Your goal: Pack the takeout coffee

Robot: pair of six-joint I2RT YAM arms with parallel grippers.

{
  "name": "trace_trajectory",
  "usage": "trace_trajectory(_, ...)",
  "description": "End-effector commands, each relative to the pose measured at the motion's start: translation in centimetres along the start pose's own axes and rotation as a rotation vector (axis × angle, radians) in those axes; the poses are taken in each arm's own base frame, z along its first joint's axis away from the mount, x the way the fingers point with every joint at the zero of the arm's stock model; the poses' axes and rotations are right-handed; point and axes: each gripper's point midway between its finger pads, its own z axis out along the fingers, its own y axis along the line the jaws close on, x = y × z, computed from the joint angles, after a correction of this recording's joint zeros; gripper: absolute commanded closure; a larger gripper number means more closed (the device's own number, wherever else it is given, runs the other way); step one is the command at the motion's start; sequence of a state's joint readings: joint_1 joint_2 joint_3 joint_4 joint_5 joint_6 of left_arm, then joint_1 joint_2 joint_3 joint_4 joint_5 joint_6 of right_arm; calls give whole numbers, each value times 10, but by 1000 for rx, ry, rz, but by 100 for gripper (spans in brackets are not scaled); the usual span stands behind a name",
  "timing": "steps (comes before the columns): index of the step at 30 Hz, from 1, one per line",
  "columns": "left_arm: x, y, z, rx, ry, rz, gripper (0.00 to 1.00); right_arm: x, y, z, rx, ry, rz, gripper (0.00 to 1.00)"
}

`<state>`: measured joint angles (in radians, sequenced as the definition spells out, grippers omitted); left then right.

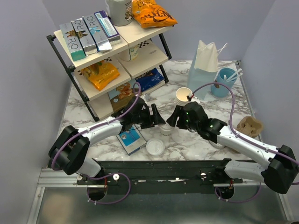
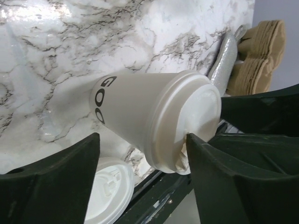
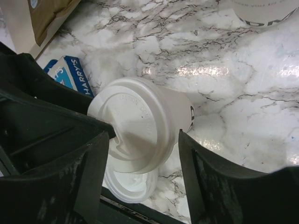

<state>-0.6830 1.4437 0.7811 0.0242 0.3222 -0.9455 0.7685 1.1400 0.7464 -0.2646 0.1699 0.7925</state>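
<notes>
The takeout coffee [image 1: 166,129] is a cream paper cup with a white sip lid, standing on the marble table [image 1: 196,140] between my two grippers. In the left wrist view the takeout coffee [image 2: 140,112] lies between the fingers of my left gripper [image 2: 142,140]. The jaws stand wide: one fingertip touches the lid's rim and the other is apart. My right gripper [image 3: 144,135] is open around the lid [image 3: 131,121] from the opposite side, with gaps on both sides. From above, the left gripper [image 1: 160,120] and right gripper [image 1: 171,120] almost meet over the cup.
A loose white lid [image 1: 155,147] lies just in front of the cup, next to a blue Harry's box [image 1: 131,139]. Behind are a stack of lidless cups [image 1: 183,96], a pale paper bag [image 1: 204,67], a blue cup of stirrers [image 1: 223,84], a pulp carrier [image 1: 249,126] and a snack shelf [image 1: 112,51].
</notes>
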Motion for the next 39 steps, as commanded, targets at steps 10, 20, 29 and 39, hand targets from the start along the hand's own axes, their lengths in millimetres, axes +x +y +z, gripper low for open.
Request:
trace_trajectory(10,-23,-15,-18,-10,-61,41,1,-16,-7,-3,71,-43,1,25)
trace_trajectory(20,-21,-13,-9,10,-41,19,14,-13,-8,1,10,-81,50,35)
trace_trajectory(29,-7,2,7,4,22,-4,27,11,-27,13,32,-24,89,41)
trace_trajectory(39,15,32,19,-43,85,-62,51,42,-50,27,59,42,158,53)
